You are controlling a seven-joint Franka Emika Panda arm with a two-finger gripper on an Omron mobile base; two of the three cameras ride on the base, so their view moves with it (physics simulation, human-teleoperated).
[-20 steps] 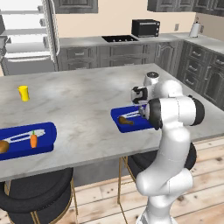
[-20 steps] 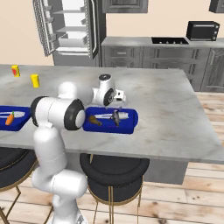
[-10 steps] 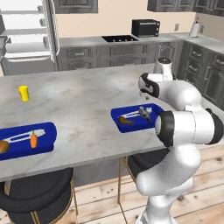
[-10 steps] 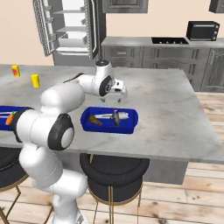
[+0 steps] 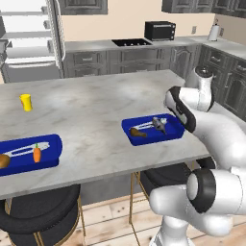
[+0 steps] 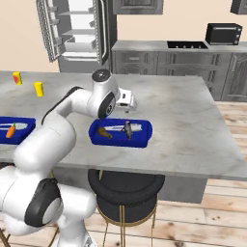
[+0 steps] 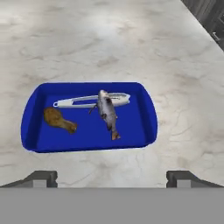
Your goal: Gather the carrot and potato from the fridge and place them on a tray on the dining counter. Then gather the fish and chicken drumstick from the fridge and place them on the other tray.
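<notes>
The right blue tray [image 7: 151, 117] holds the brown chicken drumstick [image 7: 59, 120] and the grey fish [image 7: 108, 114], with a white utensil [image 7: 89, 101] lying behind them. My gripper [image 7: 113, 178] is open and empty, looking down on this tray from a little way off. From the right base camera the gripper [image 6: 128, 102] hovers on the near side of the tray [image 6: 120, 142], with the drumstick [image 6: 102, 132] and fish [image 6: 128, 129] inside. The left tray [image 5: 48, 161] carries the carrot [image 5: 37, 153] and the potato [image 5: 4, 161].
A yellow cup [image 5: 26, 102] stands on the marble counter's far left, and a second one [image 6: 17, 77] behind it. The fridge [image 6: 72, 29] stands open behind the counter. Black stools [image 6: 126, 190] sit under the front edge. A microwave [image 6: 224, 34] is on the back counter.
The hand has lifted off the right tray and drawn back toward the near side of the counter. Fish and drumstick stay in the tray. The jaws stay open.
</notes>
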